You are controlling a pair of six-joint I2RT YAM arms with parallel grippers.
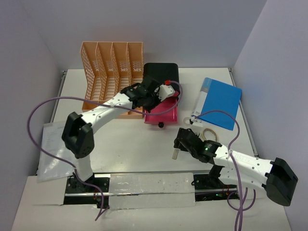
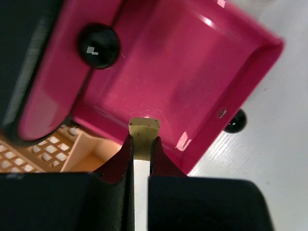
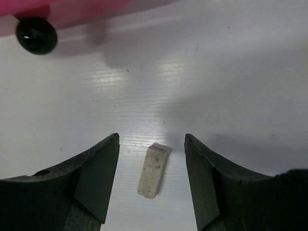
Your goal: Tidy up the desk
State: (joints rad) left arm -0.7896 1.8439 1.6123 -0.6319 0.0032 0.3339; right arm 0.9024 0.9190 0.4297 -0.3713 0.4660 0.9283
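The desk (image 1: 134, 149) is a white tabletop. My left gripper (image 1: 161, 92) is shut on a small cream eraser (image 2: 144, 128) and holds it over the open pink drawer (image 2: 192, 72) of the black box (image 1: 161, 72); in the left wrist view the gripper (image 2: 141, 143) pinches the eraser's lower end. My right gripper (image 1: 179, 144) is open just above the desk. In the right wrist view its fingertips (image 3: 151, 138) stand either side of a second speckled cream eraser (image 3: 153, 171) lying flat on the desk (image 3: 216, 72), not touching it. That eraser also shows in the top view (image 1: 176, 154).
A peach lattice file rack (image 1: 113, 72) stands at the back left beside the black box. A blue folder (image 1: 219, 101) lies at the right, with a roll of tape near it. A sheet of paper (image 1: 53, 149) overhangs the left edge. The drawer's black knob (image 3: 36, 36) is near.
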